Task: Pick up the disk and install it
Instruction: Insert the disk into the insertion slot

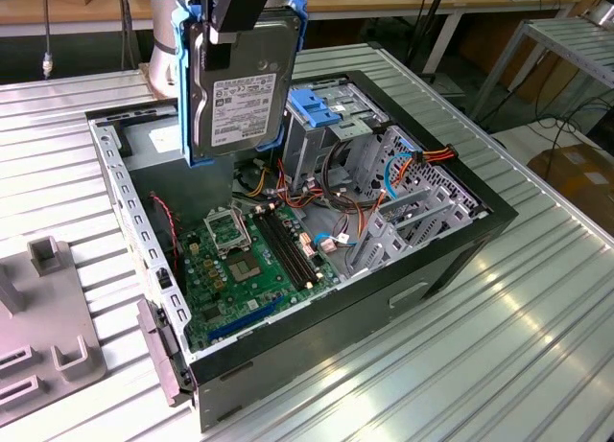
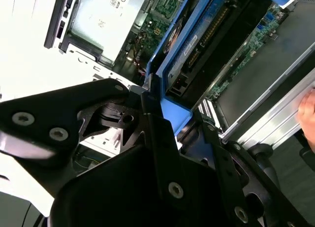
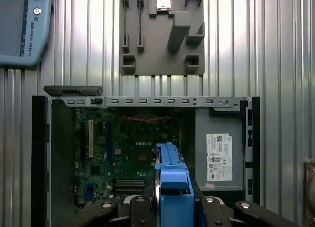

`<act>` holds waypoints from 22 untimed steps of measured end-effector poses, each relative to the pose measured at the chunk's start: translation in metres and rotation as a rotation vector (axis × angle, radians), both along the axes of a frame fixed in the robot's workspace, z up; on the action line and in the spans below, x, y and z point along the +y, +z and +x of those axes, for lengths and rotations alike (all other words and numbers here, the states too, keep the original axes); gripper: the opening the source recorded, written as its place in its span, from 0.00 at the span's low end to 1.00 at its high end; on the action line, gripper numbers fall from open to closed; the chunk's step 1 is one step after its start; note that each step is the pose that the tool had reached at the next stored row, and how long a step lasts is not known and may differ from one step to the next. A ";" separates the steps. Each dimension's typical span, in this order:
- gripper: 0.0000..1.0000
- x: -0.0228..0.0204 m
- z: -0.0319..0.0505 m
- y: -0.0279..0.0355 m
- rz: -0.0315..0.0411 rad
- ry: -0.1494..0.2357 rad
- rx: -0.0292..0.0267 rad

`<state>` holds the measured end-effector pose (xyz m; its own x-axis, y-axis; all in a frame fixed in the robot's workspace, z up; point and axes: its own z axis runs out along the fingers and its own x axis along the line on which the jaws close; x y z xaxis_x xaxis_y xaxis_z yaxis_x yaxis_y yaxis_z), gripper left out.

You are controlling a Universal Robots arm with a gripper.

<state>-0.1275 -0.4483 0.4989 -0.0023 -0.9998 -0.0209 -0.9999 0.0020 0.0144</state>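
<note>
Holding the disk (image 1: 240, 78) on end over the open case (image 1: 413, 289), up and toward the exterior view's left of the drive cage (image 1: 331, 140).

Pinching the blue carrier frame (image 3: 172, 182) at the disk's upper end, with the gripper (image 1: 235, 15) pressed in on both sides of it, as seen in both wrist views. Hanging with the long axis near vertical and the labelled face turned out to the exterior view. Floating apart from the cage, touching no part of it. Lying lower and toward the exterior view's right of the disk, the cage's blue bracket (image 1: 317, 104). Sitting deepest, beneath the cage's level and under the hanging disk, the motherboard (image 1: 249, 260).
</note>
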 end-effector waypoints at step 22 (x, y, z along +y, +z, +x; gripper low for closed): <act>0.37 -0.0259 0.0025 -0.0004 0.0000 0.000 0.0000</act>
<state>-0.1250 -0.4742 0.4985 -0.0023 -0.9998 -0.0209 -0.9999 0.0020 0.0144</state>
